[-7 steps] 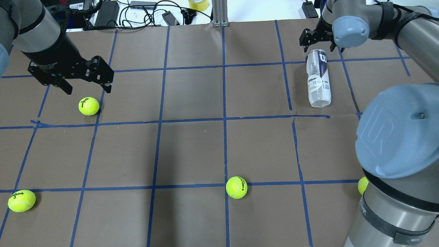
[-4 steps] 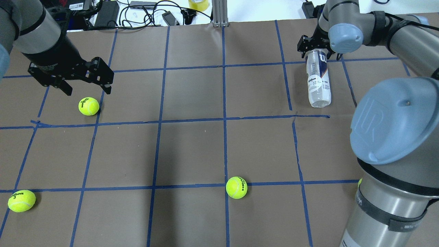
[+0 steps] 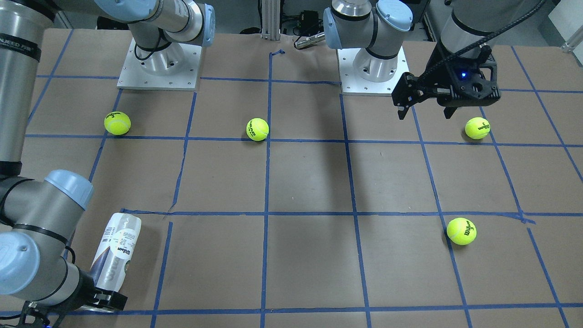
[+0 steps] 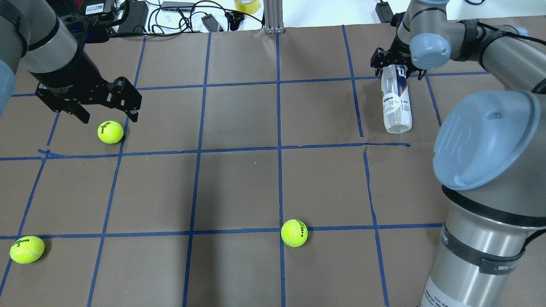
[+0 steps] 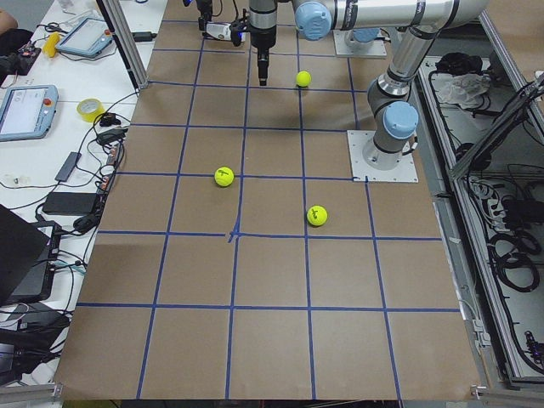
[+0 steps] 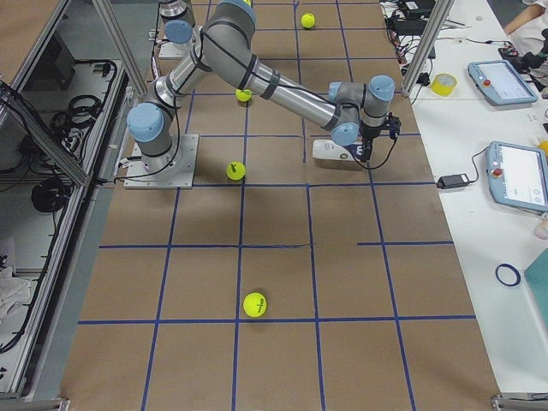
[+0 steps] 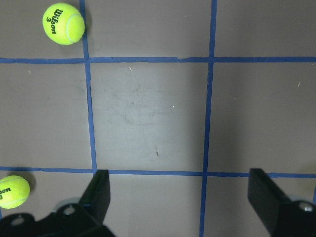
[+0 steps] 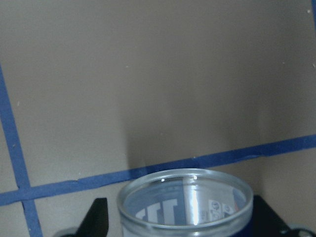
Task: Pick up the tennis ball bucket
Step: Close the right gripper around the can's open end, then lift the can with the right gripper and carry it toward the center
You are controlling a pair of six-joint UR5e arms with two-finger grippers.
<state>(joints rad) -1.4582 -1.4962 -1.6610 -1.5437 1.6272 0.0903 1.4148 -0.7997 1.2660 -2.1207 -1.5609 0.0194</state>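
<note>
The tennis ball bucket (image 4: 396, 102) is a clear tube with a white and navy Wilson label. It lies on its side at the far right of the table and also shows in the front-facing view (image 3: 116, 253). My right gripper (image 4: 394, 64) is open and low, with one finger on each side of the tube's rimmed end (image 8: 185, 190). The fingers stand close to the tube's sides in the right wrist view. My left gripper (image 4: 108, 116) is open and empty, hovering just beyond a tennis ball (image 4: 110, 132).
More tennis balls lie at the near left (image 4: 26, 249) and near middle (image 4: 294, 233), and another near the right arm's base (image 3: 117, 123). Cables and boxes (image 4: 170, 15) line the far table edge. Blue tape divides the brown table top (image 4: 239, 187) into squares.
My right gripper has come down and toward the tube, from just beyond its rim to around its rimmed end. The left gripper shifted slightly. The tube has not moved.
</note>
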